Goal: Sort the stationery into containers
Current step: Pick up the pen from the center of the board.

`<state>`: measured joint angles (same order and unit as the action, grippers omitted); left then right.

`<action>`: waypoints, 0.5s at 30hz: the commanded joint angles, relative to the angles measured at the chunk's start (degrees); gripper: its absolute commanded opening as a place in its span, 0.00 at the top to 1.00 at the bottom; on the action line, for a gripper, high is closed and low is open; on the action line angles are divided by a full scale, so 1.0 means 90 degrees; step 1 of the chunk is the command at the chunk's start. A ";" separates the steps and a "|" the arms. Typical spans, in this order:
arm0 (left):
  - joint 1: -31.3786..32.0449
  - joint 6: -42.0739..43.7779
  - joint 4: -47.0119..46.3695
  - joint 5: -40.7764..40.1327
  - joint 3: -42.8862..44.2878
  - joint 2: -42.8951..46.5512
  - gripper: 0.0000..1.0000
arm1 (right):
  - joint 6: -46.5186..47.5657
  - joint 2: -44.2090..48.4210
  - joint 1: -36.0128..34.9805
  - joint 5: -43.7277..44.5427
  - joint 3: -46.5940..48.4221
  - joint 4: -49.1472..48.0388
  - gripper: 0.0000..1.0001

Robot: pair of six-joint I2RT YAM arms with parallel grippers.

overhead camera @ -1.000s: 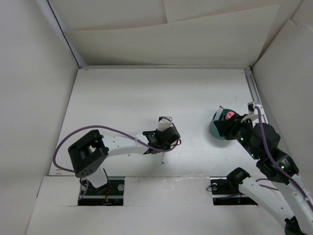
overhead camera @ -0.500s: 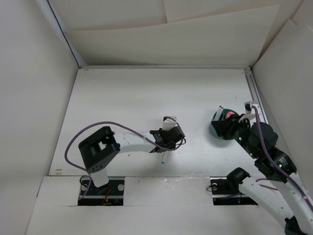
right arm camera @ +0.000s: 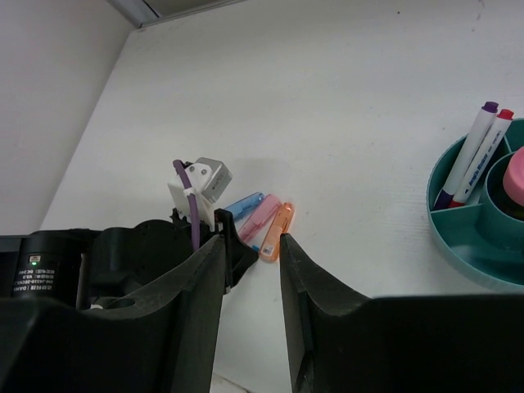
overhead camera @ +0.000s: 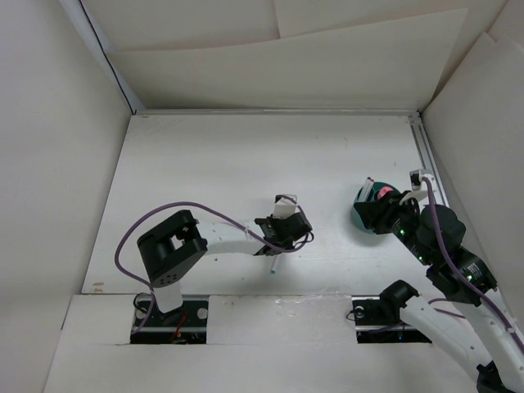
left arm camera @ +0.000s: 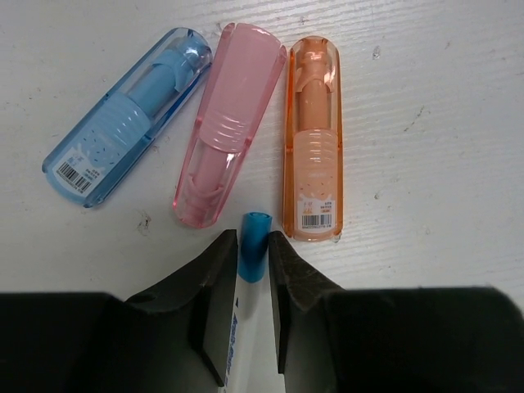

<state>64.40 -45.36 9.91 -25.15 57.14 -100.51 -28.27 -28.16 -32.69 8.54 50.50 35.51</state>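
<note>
In the left wrist view a blue marker, a pink marker and an orange marker lie side by side on the table. My left gripper is closing on a thin white pen with a blue tip, just short of the markers; from above it shows mid-table. The teal cup holds a purple-tipped pen, a red-tipped pen and the pink-capped glue stick. My right gripper is open and empty, hovering beside the cup.
White walls close in the table on the left, back and right. A metal rail runs along the right edge. The left arm's purple cable loops over the near left table.
My left gripper has shifted a little to the right, to the pen. The right arm has barely moved.
</note>
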 commanded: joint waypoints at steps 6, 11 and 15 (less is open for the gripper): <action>0.0120 0.0021 0.0422 -0.0028 0.0028 -0.0151 0.88 | 0.0046 0.0112 -0.0001 0.0106 0.0053 -0.0361 0.62; 0.0120 -0.0038 0.0295 0.0118 -0.0090 0.0142 1.00 | 0.0104 -0.0005 -0.0001 0.0106 0.0170 -0.0361 0.62; 0.0120 -0.0038 0.0237 0.0352 -0.0090 0.0551 1.00 | 0.0104 -0.0006 -0.0001 0.0106 0.0170 -0.0361 0.62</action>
<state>65.17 -45.32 10.20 -24.36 56.95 -99.92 -28.08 -27.97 -32.69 8.60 50.52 35.51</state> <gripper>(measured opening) 0.061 0.382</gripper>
